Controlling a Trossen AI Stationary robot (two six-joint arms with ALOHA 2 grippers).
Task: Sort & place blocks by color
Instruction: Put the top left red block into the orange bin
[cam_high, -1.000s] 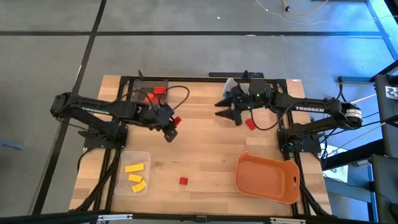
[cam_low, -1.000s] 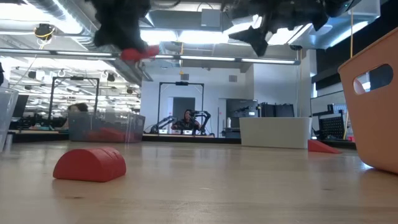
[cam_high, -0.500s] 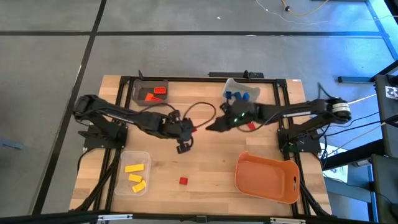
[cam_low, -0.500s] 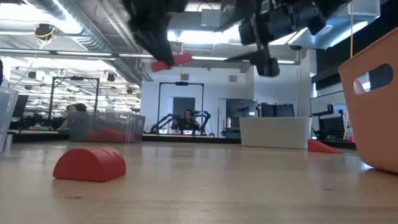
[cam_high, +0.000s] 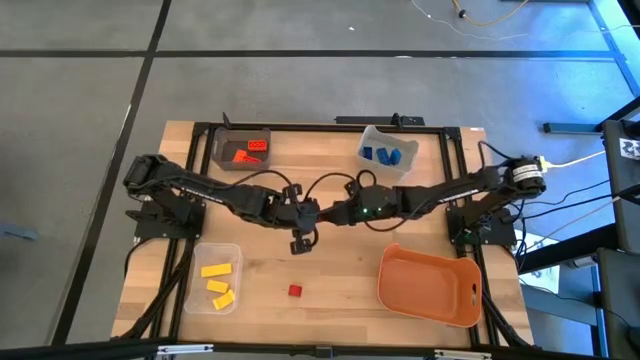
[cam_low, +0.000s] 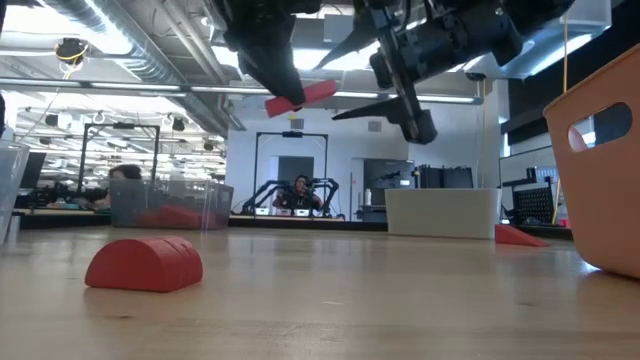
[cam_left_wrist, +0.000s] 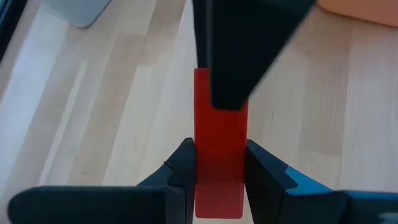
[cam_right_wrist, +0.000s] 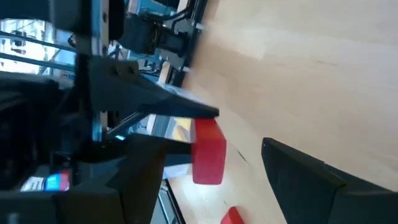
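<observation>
A red block (cam_left_wrist: 219, 124) hangs in the air over the table's middle, gripped by my left gripper (cam_high: 306, 214), which is shut on it. My right gripper (cam_high: 331, 213) faces it from the table's right and is open. Its fingers (cam_right_wrist: 298, 171) stand wide on either side of the block's free end (cam_right_wrist: 208, 152); whether they touch it, I cannot tell. In the low view the block (cam_low: 300, 97) is high above the tabletop. A red half-round block (cam_low: 145, 265) and a red wedge (cam_low: 520, 235) lie on the table. My left gripper pinches the red block's near end (cam_left_wrist: 219, 183) between its two fingers (cam_left_wrist: 183, 168), coming from the table's left and slanting down. The block is lifted clear and juts out past the fingertips toward my right gripper, slightly tilted.
At the far edge are a grey bin (cam_high: 243, 150) with red blocks and a clear bin (cam_high: 388, 150) with blue ones. A clear bin (cam_high: 213, 278) with yellow blocks sits near left, an orange tray (cam_high: 430, 287) near right. A small red block (cam_high: 294, 290) lies between them.
My left gripper carried the red block from near the grey bin toward the table's middle. My right gripper, open, swung from the far right toward the middle and now stands around the block's free end.
</observation>
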